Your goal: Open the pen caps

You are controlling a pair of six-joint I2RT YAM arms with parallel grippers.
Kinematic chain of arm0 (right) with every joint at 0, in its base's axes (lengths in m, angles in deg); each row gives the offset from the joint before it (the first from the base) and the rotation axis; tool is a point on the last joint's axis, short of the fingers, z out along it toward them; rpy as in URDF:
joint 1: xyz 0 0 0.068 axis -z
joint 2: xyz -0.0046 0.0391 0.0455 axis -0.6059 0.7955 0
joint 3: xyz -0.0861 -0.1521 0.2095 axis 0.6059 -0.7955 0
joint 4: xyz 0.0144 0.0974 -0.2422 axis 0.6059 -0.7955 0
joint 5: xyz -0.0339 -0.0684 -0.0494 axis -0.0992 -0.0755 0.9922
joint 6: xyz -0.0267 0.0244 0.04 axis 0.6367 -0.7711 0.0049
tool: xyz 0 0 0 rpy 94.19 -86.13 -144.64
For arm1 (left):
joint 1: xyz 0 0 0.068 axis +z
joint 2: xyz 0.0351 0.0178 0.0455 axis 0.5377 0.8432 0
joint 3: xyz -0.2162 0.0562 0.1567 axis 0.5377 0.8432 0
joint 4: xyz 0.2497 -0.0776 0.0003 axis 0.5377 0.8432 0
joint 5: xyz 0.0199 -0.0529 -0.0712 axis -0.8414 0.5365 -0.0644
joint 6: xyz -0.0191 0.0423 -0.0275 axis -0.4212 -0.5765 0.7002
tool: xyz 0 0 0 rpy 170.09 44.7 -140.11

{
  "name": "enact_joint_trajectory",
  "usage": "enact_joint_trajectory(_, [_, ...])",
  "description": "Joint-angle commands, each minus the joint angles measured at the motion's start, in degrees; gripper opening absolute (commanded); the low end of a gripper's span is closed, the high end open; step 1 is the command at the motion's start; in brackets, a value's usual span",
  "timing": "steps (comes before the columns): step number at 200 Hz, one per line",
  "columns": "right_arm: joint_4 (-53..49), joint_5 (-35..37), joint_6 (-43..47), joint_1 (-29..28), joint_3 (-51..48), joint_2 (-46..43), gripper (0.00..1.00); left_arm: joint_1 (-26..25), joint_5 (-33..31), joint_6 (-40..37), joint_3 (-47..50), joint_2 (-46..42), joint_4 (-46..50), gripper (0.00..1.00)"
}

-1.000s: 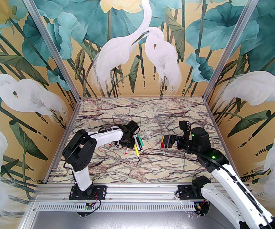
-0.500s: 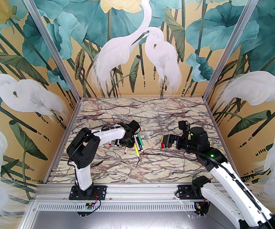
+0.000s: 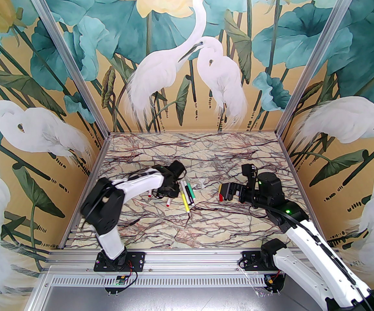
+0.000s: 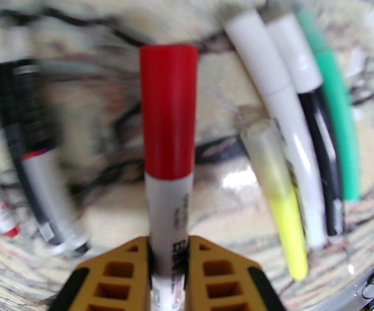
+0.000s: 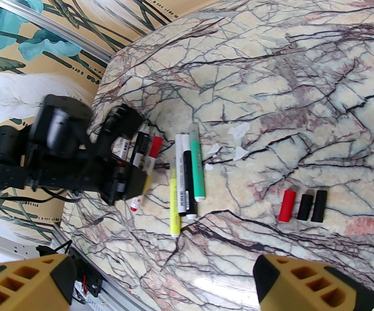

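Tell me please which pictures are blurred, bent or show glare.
Left wrist: blurred and bent toward the edges, only the red-capped pen in the left gripper fairly sharp. Right wrist: sharp, curved table, a pale glare patch near the bottom. Top external: sharp, evenly lit.

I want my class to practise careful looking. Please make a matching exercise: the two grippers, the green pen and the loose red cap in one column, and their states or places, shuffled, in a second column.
Column one
1. left gripper
2. right gripper
3. green pen
4. loose red cap

Column two
A. open, holding nothing
B. lying on the table beside two black caps
C. shut on the red-capped pen
D. lying beside a black pen with a white cap

Pairs: 1-C, 2-A, 3-D, 4-B
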Motion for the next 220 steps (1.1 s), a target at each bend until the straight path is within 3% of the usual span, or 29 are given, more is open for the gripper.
enact_joint_trajectory(1, [1.51, 2.12, -2.34, -2.90, 0.83, 1.97, 0.93, 0.51, 6.54, -2.56, 2.34, -6.51, -3.74, 0.14])
enact_joint_trajectory(34, [4.56, 4.62, -7.87, -6.52, 1.93, 6.13, 0.83, 0.55, 20.76, -2.91, 8.61, -14.67, -12.82, 0.12])
enact_joint_trajectory(45, [6.45, 4.80, -9.87, -7.47, 2.19, 7.74, 0.75, 0.39, 24.50, -1.80, 11.13, -17.05, -16.62, 0.12])
enact_joint_trajectory(110, [8.86, 7.26, -12.72, -11.31, 7.91, 16.03, 0.62, -4.55, 35.19, 2.82, 19.02, -23.91, -33.92, 0.12])
enact_joint_trajectory(220, [7.84, 5.15, -10.41, -12.37, 12.13, 21.54, 0.61, -8.97, 38.97, 3.75, 17.96, -21.42, -38.50, 0.10])
